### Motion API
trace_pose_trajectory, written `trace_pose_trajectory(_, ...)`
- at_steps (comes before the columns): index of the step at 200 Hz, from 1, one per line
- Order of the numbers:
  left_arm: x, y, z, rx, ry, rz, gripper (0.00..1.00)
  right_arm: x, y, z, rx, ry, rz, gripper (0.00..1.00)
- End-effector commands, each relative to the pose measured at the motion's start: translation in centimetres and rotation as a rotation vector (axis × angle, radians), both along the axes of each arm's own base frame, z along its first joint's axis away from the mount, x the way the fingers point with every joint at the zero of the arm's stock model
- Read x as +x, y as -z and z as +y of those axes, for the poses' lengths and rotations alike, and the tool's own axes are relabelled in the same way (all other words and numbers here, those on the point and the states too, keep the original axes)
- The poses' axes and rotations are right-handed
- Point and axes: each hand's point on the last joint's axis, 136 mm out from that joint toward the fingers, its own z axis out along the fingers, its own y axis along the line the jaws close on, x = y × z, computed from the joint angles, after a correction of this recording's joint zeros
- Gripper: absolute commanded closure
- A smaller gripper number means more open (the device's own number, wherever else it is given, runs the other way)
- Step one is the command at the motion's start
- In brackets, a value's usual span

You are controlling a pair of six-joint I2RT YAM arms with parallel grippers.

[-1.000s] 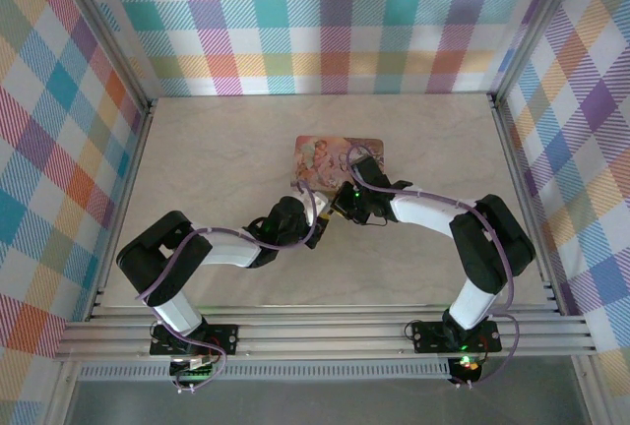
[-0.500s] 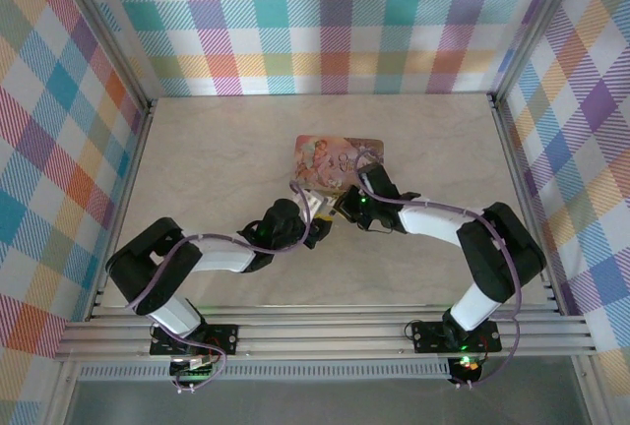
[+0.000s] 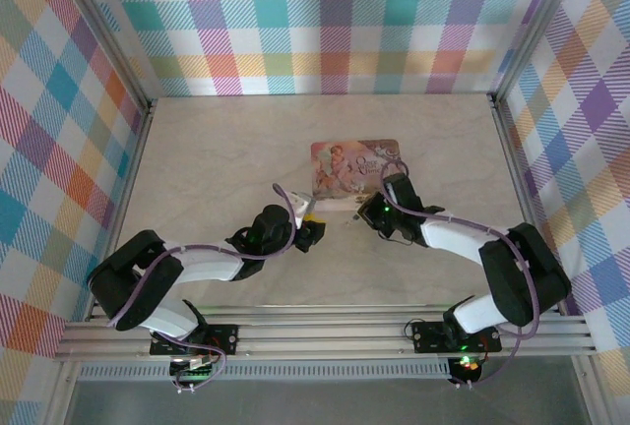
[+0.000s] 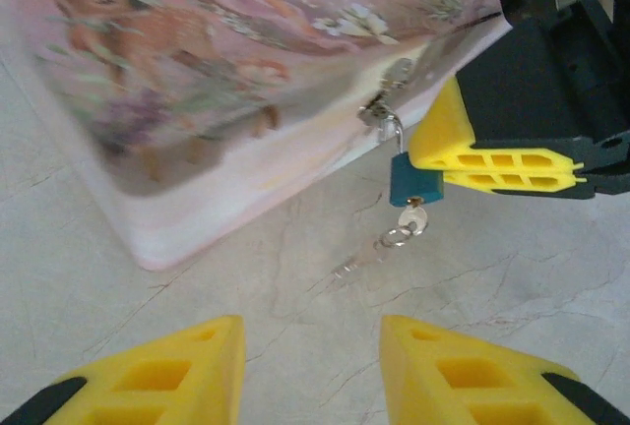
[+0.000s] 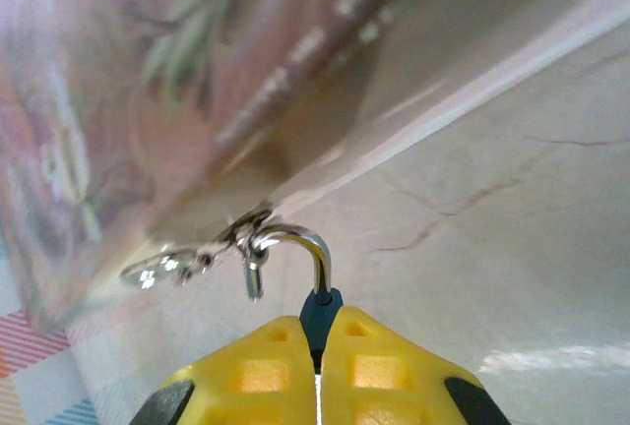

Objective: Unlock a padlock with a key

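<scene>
The pink tin (image 4: 197, 100) lies just ahead of the left gripper (image 4: 307, 336), which is part open and empty. The right gripper (image 5: 317, 341) pinches the padlock (image 4: 414, 187) hanging at the tin's hasp, with the key (image 4: 414, 218) in its underside. One leg of the shackle (image 5: 295, 238) looks free, so the lock seems sprung; the next move is to unhook it.

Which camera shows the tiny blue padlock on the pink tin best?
The left wrist view: the tiny blue padlock with a silvery shackle shows, partly covered by the right gripper's finger. The right wrist view shows its shackle and a blue sliver pinched in the right gripper. The top view: too small to tell.
</scene>
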Motion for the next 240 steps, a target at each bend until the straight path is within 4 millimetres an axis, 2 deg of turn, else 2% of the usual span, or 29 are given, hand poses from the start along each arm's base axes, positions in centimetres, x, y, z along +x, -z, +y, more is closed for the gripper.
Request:
trace_pose_trajectory(1, -0.3, -0.4, 0.2, -0.019, -0.016, 0.008, 0.60, -1.1, 1.0, -1.6, -0.041, 0.054, 0.051, 1.00)
trace_pose_trajectory(78, -0.5, -0.5, 0.2, -0.038, -0.010, 0.013, 0.61, 0.6, -1.8, -2.6, -0.037, 0.152, -0.031, 1.00)
trace_pose_trajectory(132, -1.0, -0.6, 0.7, -0.027, -0.005, 0.006, 0.60, 1.1, -2.9, -3.0, -0.039, 0.178, -0.070, 1.00)
trace_pose_trajectory(187, -1.2, -0.8, 1.2, -0.026, -0.014, 0.004, 0.60, 1.7, -2.3, -3.5, -0.045, 0.195, -0.058, 1.00)
trace_pose_trajectory(240, -1.4, -0.9, 1.7, -0.012, -0.023, 0.000, 0.60, 3.2, -2.0, -3.3, -0.012, 0.195, -0.065, 1.00)
